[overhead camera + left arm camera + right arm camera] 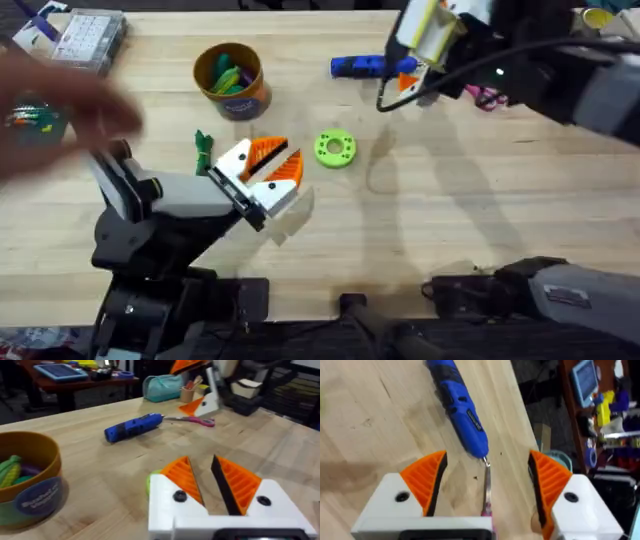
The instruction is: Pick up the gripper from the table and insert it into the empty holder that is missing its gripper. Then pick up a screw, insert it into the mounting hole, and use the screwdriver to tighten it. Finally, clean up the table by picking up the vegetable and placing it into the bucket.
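The holder point(185, 195), white-bodied on a black base, stands at the lower left. It carries the white, orange-tipped gripper, my left gripper point(280, 160) point(201, 462), whose fingers stand slightly apart with nothing between them. A blurred hand point(70, 115) is by the holder's black lever point(120, 165). The dark green vegetable point(203, 148) lies just left of that claw. Behind it stands the orange bucket point(232, 80) point(30, 490), with toys inside. My right gripper point(408, 82) point(487, 457) hangs wide open over the bit end of the blue screwdriver point(365, 66) point(462, 410) point(132, 427). The screw is out of view.
A lime-green ring point(335, 148) lies right of the left claw. Pink-handled scissors point(485, 97) point(192, 420) lie beside the screwdriver's bit. A clear compartment box point(88, 38) sits at the far left corner. Bare wood spreads across the middle and right front.
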